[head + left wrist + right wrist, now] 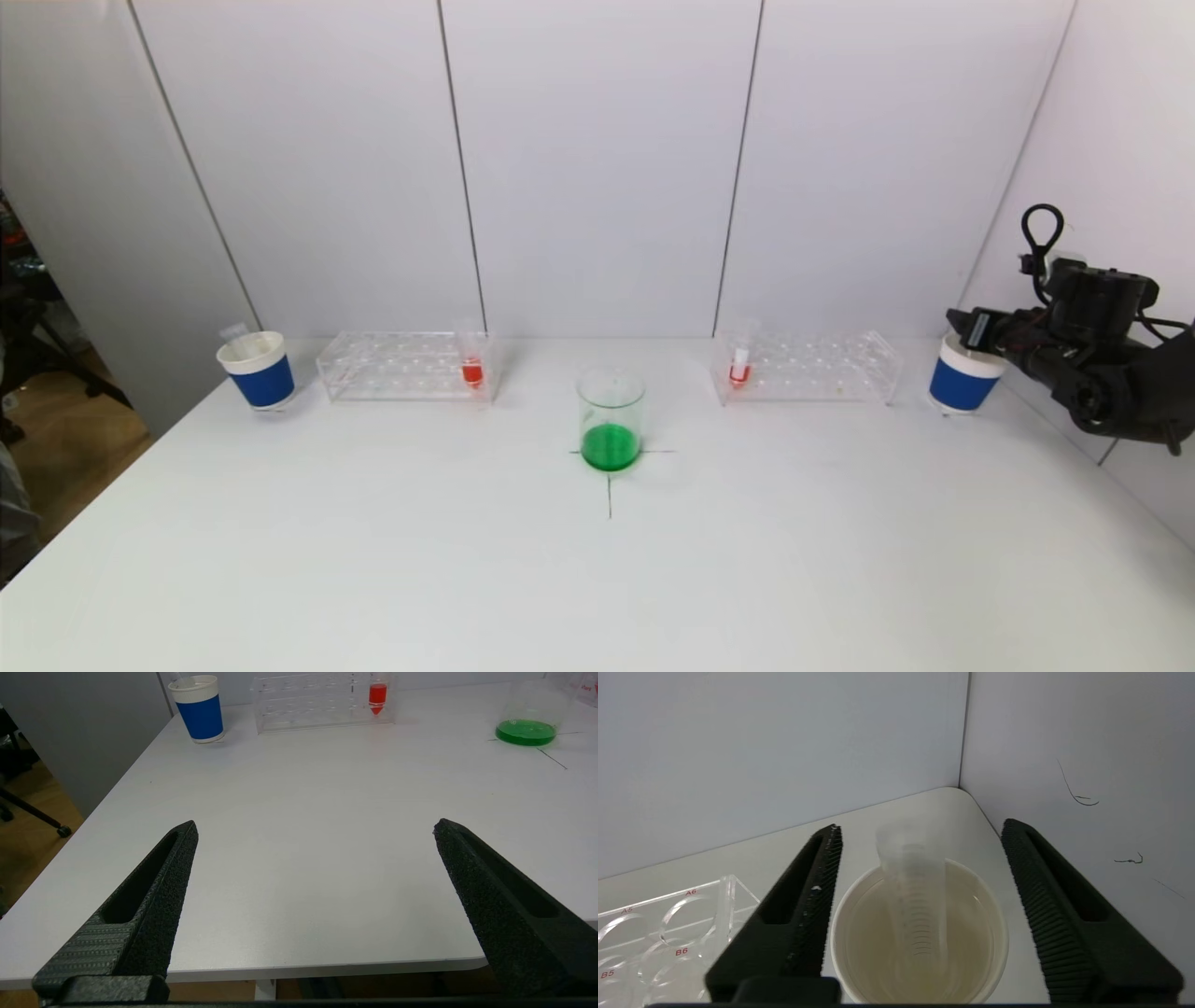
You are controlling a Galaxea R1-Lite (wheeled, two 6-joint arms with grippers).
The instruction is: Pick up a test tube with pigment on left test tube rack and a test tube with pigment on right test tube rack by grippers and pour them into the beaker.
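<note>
Two red tubes point(472, 371) stand racked either side of the beaker point(611, 419); right gripper point(920, 833), jaws wide, hangs over the right cup point(920, 933) holding an empty tube point(915, 891); lift straight up to clear; left gripper point(315, 828) wide, empty

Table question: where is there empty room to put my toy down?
The whole near half of the table, in front of the beaker, is bare. Small gaps lie between the beaker and the left rack and the right rack. The far right corner is crowded: the right claw hangs open over the cup.
</note>
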